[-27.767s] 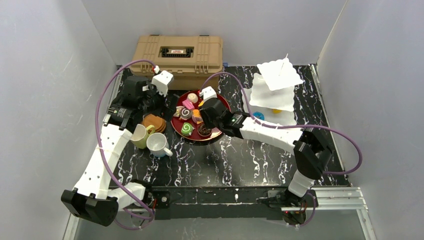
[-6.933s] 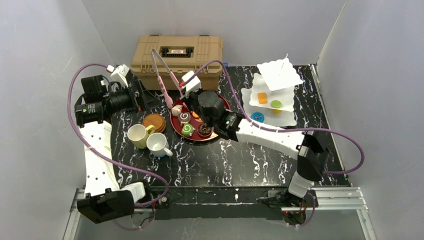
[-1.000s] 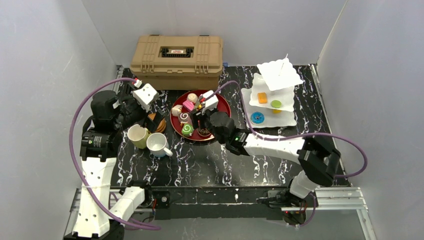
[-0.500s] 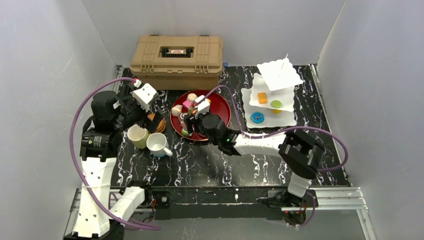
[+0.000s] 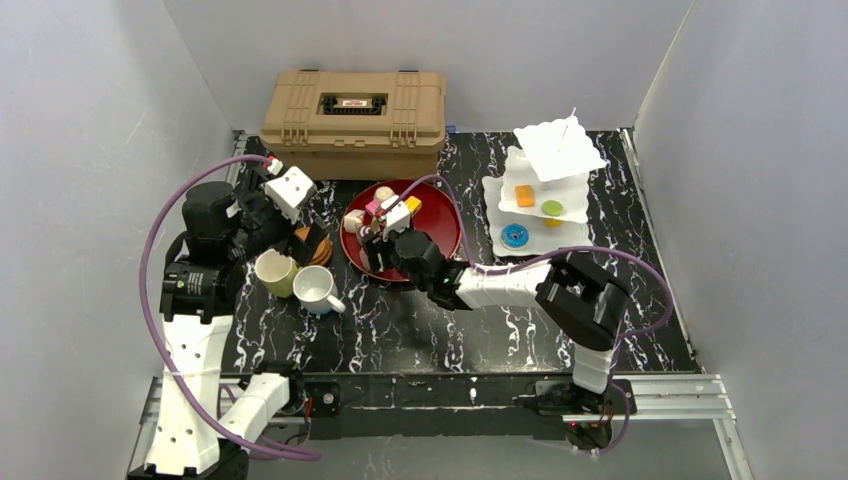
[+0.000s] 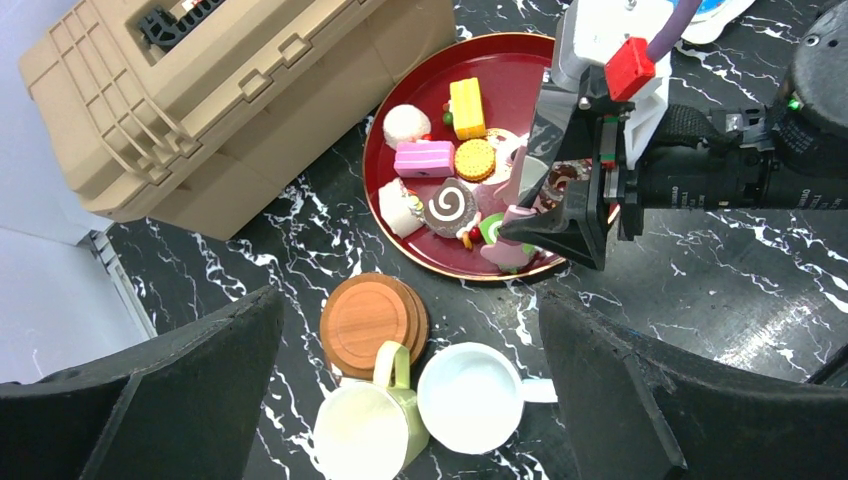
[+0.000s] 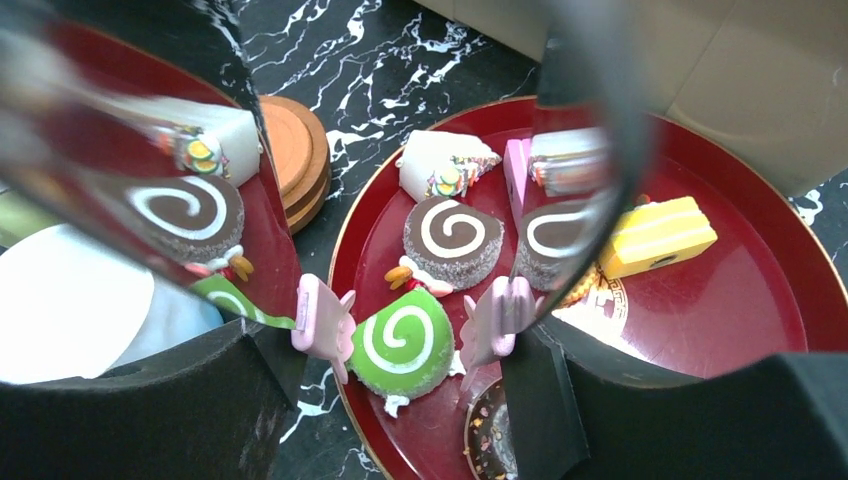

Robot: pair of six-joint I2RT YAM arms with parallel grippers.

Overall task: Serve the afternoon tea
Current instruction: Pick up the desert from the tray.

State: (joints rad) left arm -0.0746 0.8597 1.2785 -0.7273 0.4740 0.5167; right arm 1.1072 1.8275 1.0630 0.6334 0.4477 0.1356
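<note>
The pale yellow mug point(image 5: 276, 272) and white mug point(image 5: 315, 287) wait by the coasters point(image 6: 365, 320) under the wide-open left gripper point(image 5: 303, 237); farther, on the red tray point(image 5: 450, 215), the right gripper point(image 6: 565, 215) grips metal tongs point(image 7: 322, 325) astride the green swirl roll point(image 7: 405, 343); next, I judge: squeeze, then lift toward the tiered stand point(image 5: 548, 190).

- The tan toolbox point(image 5: 352, 108) walls off the far left, just behind the red tray point(image 5: 445, 222).
- The white tiered stand point(image 5: 548, 180) fills the far right corner.
- The coaster stack point(image 6: 368, 320), pale yellow mug point(image 6: 365, 435) and white mug point(image 6: 470, 397) crowd the tray's left side.
- Toy pastries point(image 6: 425, 158) pack the tray's left half; its right half is bare.
- The near tabletop point(image 5: 380, 330) is open, save where the right arm point(image 5: 500, 285) crosses it.
</note>
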